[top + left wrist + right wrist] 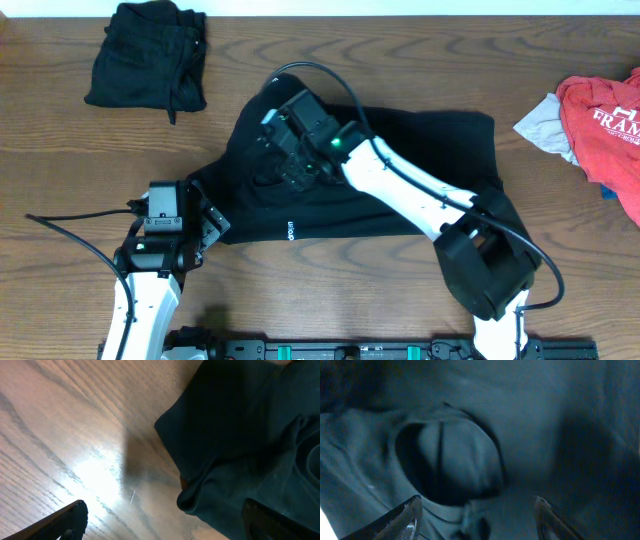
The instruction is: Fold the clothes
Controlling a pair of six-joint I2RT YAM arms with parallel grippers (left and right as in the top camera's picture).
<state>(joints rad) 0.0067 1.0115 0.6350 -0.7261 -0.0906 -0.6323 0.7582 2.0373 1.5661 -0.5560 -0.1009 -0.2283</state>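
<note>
right gripper [286,166] spread over black shirt [440,150] | left gripper [212,222] spread at its corner

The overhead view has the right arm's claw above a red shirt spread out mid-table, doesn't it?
Not quite: the spread shirt under the right claw is black, as the overhead view shows. The red shirt lies apart at the far right.

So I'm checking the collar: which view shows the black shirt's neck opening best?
Right wrist: the neck opening sits mid-frame. Overhead, the right gripper covers it; left wrist shows only the black shirt's edge.
</note>
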